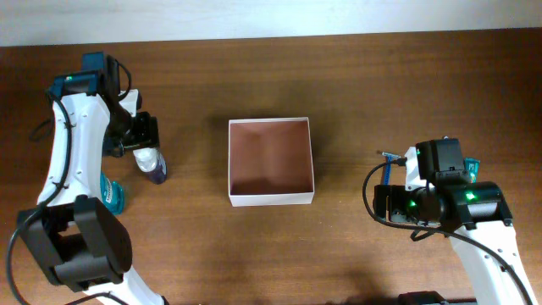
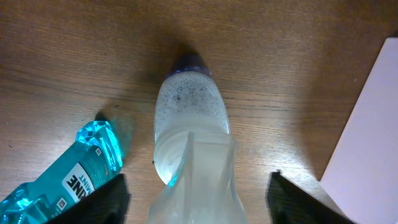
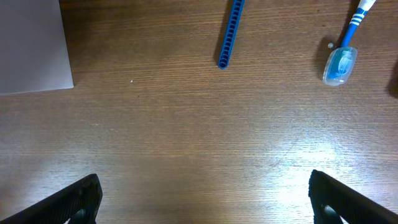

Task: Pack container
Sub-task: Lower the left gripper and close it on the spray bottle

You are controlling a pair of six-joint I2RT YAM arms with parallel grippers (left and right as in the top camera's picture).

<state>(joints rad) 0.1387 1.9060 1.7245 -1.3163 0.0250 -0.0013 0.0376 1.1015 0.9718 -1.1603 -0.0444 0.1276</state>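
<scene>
overhead / container (image 1: 271, 199): centre of counter (image 1: 356, 102), open side up, nothing inside.
overhead / clear bottle (image 1: 152, 165): standing upright, its top between the left jaws, purple bottom end down on the counter.
overhead / teal bottle (image 1: 111, 193): beside the clear bottle, on the side away from the container.
overhead / nearer arm: left, clearly. the right arm sits across the container from the bottles.
left wrist / left jaws: released, one finger on each side of the clear bottle (image 2: 189, 118), a gap on both sides.
left wrist / bottle axis: runs straight out from the camera, cap at the near end, so the jaws would close across its width. looks lined up.
left wrist / container (image 2: 367, 137): white wall at the right edge of frame, apart from the bottle.
right wrist / right jaws: released, holding nothing, bare counter between them.
right wrist / container (image 3: 31, 43): only a corner shows, upper left.
right wrist / blue strip (image 3: 230, 31), toothbrush (image 3: 343, 59): ahead of the jaws, apart from them.
next, likely: clench on the clear bottle, carry it sideways to the container.
</scene>
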